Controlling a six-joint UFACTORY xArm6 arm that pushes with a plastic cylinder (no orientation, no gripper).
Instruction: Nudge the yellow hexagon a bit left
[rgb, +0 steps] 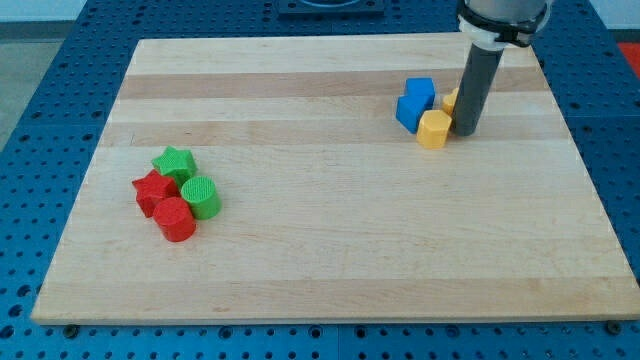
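My tip (464, 131) stands on the counter (330, 250) in the view's upper right, touching or all but touching the right side of the yellow hexagon (433, 129); that placement suits a leftward push, since the rod is on the side opposite the intended travel; the tool is a plain rod with no jaws to part or close, so it clamps nothing. Two blue blocks (413, 103) sit just above and left of the hexagon, close enough that a long push could likely crowd them; another yellow block (452, 99) peeks from behind the rod, its shape hidden. Far off at the view's left, a green star (174, 161), a green cylinder (201, 196), a red star (153, 188) and a red cylinder (175, 219) cluster together, well apart from the work.
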